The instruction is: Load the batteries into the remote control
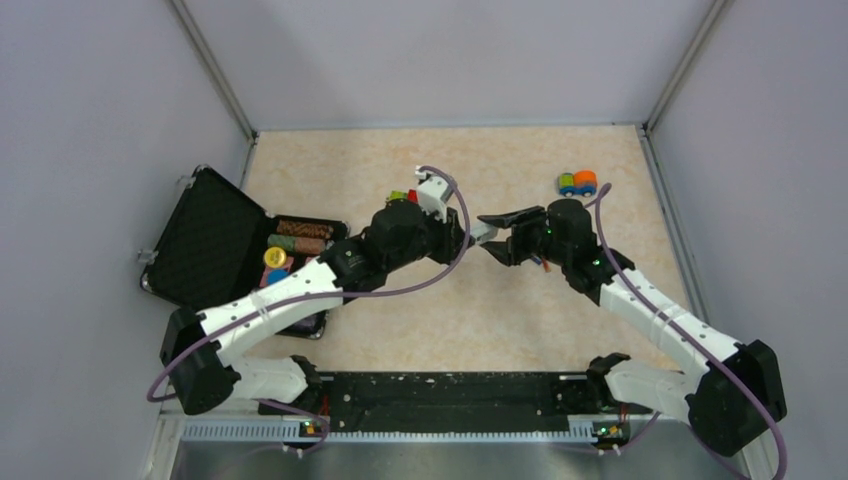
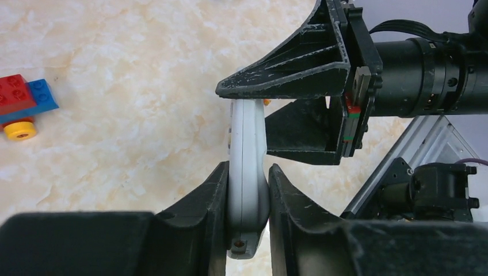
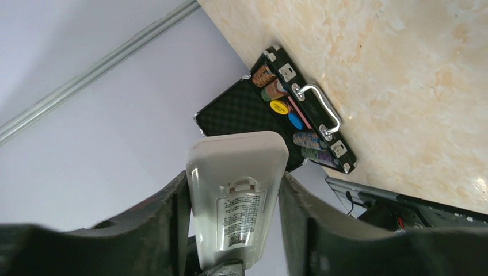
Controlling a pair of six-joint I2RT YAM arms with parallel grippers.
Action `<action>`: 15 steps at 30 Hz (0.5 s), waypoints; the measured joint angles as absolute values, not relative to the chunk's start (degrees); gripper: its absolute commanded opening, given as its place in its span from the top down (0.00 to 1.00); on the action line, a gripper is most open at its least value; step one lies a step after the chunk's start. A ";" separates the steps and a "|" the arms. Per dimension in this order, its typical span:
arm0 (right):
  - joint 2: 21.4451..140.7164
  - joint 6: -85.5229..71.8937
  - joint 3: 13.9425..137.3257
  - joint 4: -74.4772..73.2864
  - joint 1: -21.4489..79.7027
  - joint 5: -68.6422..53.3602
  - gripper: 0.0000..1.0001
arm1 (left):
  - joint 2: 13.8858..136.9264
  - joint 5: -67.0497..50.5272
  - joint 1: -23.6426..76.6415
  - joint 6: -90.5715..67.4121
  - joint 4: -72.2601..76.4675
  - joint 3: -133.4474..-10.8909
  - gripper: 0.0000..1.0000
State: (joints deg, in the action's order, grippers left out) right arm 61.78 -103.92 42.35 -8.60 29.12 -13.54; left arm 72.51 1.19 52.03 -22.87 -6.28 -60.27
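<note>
The white remote control [image 1: 482, 232] is held in the air above the middle of the table. My left gripper [image 1: 462, 235] is shut on its front and back faces; the left wrist view shows the remote [image 2: 247, 144] edge-on between my fingers. My right gripper [image 1: 492, 236] comes from the right, and its fingers [image 2: 288, 75] open around the remote's far end across its width. In the right wrist view the remote's back faces me, with the labelled back cover [image 3: 241, 221] in place. Both batteries are partly in view beside my right gripper.
An open black case [image 1: 215, 245] with poker chips [image 1: 300, 235] lies at the left, also seen in the right wrist view [image 3: 241, 109]. A toy brick car [image 1: 577, 183] stands at the back right. Another brick toy [image 2: 23, 106] sits behind my left gripper.
</note>
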 measured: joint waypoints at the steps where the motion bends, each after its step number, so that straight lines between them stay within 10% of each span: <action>1: 61.80 -104.05 42.30 -8.69 29.12 -13.47 0.30 | 72.62 1.26 51.96 -23.07 -6.46 -60.27 1.00; 6: 61.01 -100.36 42.04 -9.56 29.15 -13.76 0.10 | 72.62 5.93 50.87 -24.84 -8.29 -60.27 1.00; 15: 53.74 -78.04 39.35 -11.25 27.90 -14.61 0.20 | 72.25 -4.08 41.45 -31.22 -15.55 -60.29 1.00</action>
